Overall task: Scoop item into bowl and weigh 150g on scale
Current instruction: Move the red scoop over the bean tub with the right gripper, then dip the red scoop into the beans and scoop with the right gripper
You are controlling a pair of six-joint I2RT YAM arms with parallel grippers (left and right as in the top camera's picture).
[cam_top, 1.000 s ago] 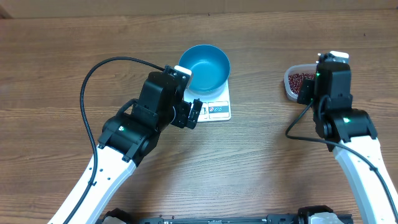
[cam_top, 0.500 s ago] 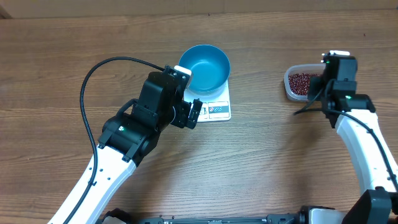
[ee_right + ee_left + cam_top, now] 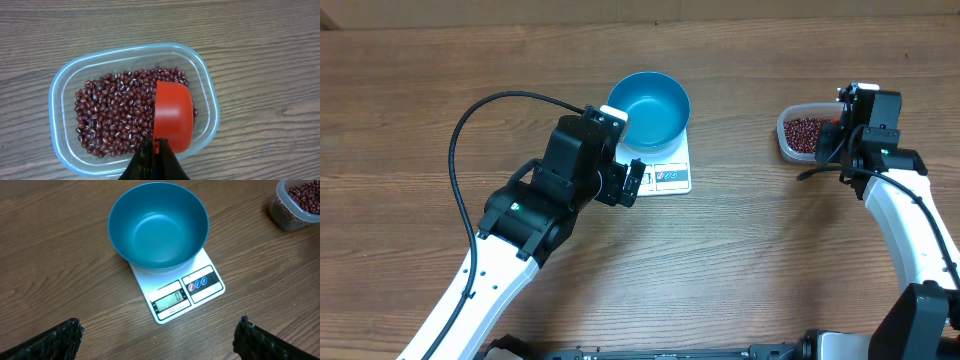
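Note:
The empty blue bowl (image 3: 649,107) (image 3: 157,225) stands on the white scale (image 3: 671,179) (image 3: 182,296), whose display reads zero. My left gripper (image 3: 632,181) (image 3: 159,325) hovers just in front of the scale, open wide, with nothing between its fingers. At the right, the red-brown beans (image 3: 806,130) (image 3: 115,115) fill a clear tub (image 3: 788,148) (image 3: 55,95). My right gripper (image 3: 832,140) (image 3: 155,142) is shut on the handle of a red scoop (image 3: 172,115). The scoop's cup hangs tipped over the right side of the bean heap, its outside facing the camera.
The tub with the beans (image 3: 287,215) also shows at the top right of the left wrist view, well apart from the scale. A black cable (image 3: 470,120) loops from the left arm over the wooden table (image 3: 740,260).
The right arm has shifted to the right and its wrist has turned, bringing the scoop over the tub. The left arm, bowl and scale have not moved.

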